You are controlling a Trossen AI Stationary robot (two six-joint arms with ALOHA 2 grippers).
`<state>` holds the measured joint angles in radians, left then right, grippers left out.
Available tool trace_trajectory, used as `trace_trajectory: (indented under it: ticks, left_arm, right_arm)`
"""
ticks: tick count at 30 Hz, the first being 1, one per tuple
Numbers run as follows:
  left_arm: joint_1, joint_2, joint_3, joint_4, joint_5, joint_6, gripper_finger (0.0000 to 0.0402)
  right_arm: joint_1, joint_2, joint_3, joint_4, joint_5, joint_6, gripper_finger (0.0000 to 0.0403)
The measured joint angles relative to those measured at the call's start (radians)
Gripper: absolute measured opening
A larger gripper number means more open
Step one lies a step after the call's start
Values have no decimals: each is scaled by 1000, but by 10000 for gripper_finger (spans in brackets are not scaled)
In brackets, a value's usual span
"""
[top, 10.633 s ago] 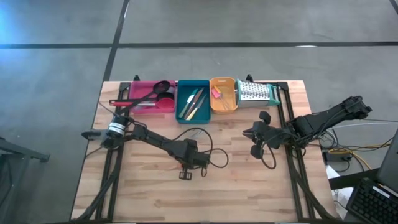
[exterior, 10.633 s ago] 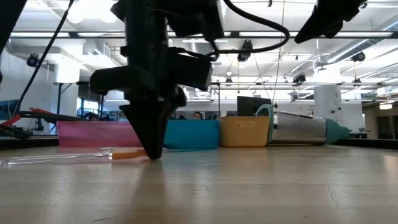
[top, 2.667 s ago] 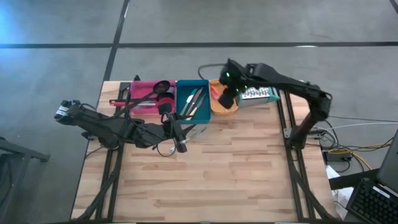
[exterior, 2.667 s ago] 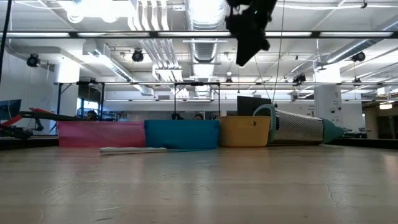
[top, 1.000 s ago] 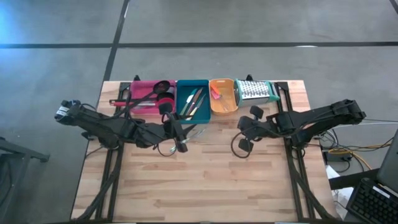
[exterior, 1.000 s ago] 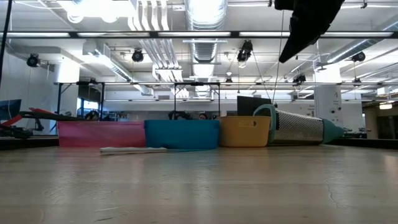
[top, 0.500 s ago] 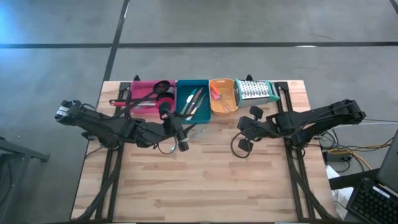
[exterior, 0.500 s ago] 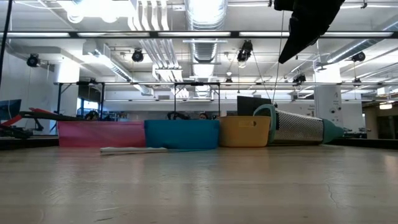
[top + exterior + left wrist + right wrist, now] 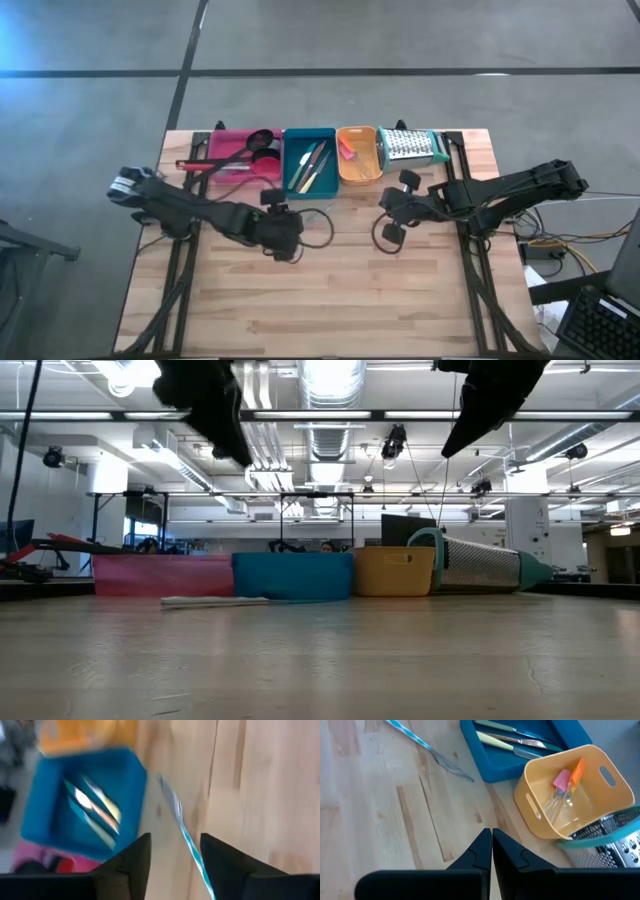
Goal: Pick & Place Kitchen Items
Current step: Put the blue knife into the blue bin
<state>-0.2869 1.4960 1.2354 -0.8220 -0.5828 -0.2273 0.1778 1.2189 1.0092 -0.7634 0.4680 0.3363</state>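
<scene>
A knife with a light-blue handle (image 9: 183,831) lies flat on the table just in front of the teal tray (image 9: 310,184), also in the right wrist view (image 9: 426,747) and the low view (image 9: 214,600). My left gripper (image 9: 283,222) hangs open above the table near that knife (image 9: 172,862), touching nothing. My right gripper (image 9: 491,851) is shut and empty, held high over the table (image 9: 386,204) in front of the orange tray (image 9: 547,823). That tray holds small pink and orange pieces (image 9: 569,778). Several thin knives (image 9: 512,740) lie in the teal tray.
The pink tray (image 9: 236,172) at the far left holds a black ladle and red spoon. A metal grater (image 9: 412,146) lies right of the orange tray. Cables loop near both grippers. Bare wood (image 9: 330,300) spans the near half of the table.
My left arm has drawn back from the teal tray's near wall toward the table's near edge, and its gripper now shows high up in the low view. The knife has stayed on the table where it lay.
</scene>
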Motion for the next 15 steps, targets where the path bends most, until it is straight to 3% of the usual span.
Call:
trace_trajectory:
  ticks: [8, 15]
  left_arm:
    - [87, 169, 0, -110, 187, -148, 252]
    - [142, 244, 0, -215, 206, -262, 255]
  right_arm:
    - [-2, 0, 0, 14, 3, 0, 8]
    - [-2, 0, 0, 14, 3, 0, 8]
